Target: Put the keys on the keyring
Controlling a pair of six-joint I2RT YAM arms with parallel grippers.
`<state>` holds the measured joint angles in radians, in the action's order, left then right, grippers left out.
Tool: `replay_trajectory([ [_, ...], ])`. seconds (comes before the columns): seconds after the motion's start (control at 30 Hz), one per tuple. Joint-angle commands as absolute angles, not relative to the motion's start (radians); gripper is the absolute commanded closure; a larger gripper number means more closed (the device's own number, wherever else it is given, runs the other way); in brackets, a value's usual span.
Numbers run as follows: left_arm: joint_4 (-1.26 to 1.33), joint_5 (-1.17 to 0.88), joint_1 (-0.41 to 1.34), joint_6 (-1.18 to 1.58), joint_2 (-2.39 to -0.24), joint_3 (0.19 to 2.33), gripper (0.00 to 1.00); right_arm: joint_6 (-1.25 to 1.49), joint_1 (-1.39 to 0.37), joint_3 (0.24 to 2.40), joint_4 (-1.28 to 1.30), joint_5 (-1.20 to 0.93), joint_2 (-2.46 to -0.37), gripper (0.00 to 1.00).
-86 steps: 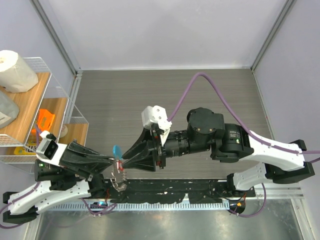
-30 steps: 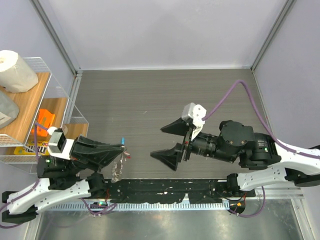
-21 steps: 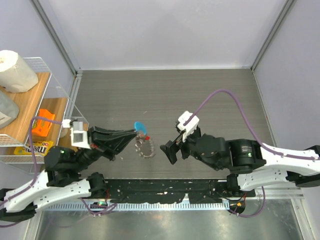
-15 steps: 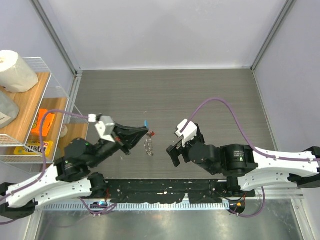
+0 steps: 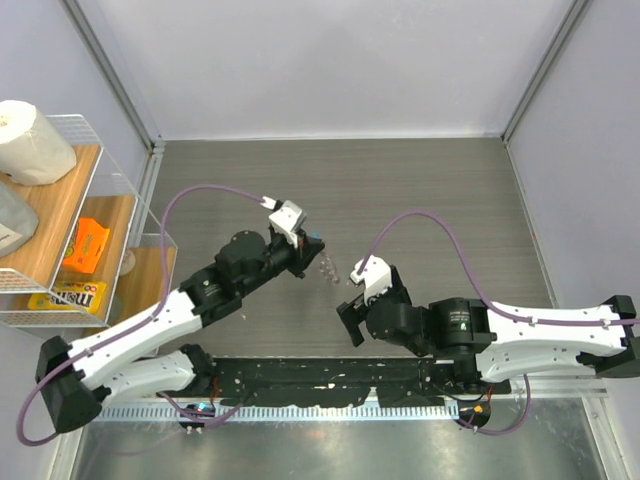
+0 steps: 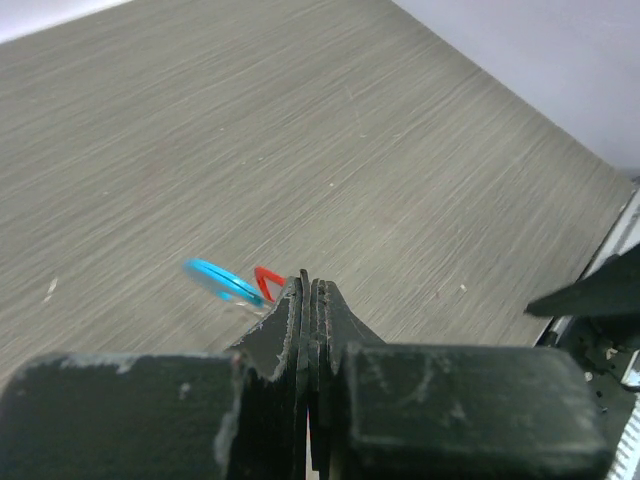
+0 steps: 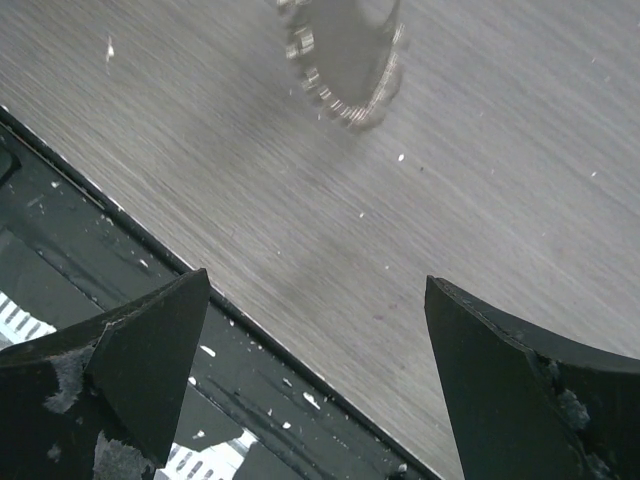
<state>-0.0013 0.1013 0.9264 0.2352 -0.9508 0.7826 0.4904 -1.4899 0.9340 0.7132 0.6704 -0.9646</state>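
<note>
**Top external:** The left gripper (image 5: 303, 254), pressed shut, is holding the keyring (image 5: 323, 266) above the table (image 5: 420, 190), while the right gripper (image 5: 347, 320) is hovering nearby, spread wide. A white wire rack (image 5: 150, 215) is storing a paper roll (image 5: 30, 140) and an orange packet (image 5: 88, 245).

**Left wrist:** The blue tag (image 6: 218, 280) and red key (image 6: 265, 283) are sitting side by side at the closed fingertips.

**Right wrist:** The chain is dangling ahead of the open jaws. Lowering it gently should keep the key from slipping.
</note>
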Motion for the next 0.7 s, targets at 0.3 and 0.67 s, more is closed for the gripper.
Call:
replay_trajectory([
  [0.3,0.321,-0.291,0.805,0.380,-1.471,1.187,1.00,0.640,-1.488,0.749,0.673,0.646,-0.809,0.04],
  [0.67,0.400,-0.431,0.729,0.547,-1.873,1.543,1.00,0.707,-1.488,0.692,0.724,0.643,-0.713,0.04],
])
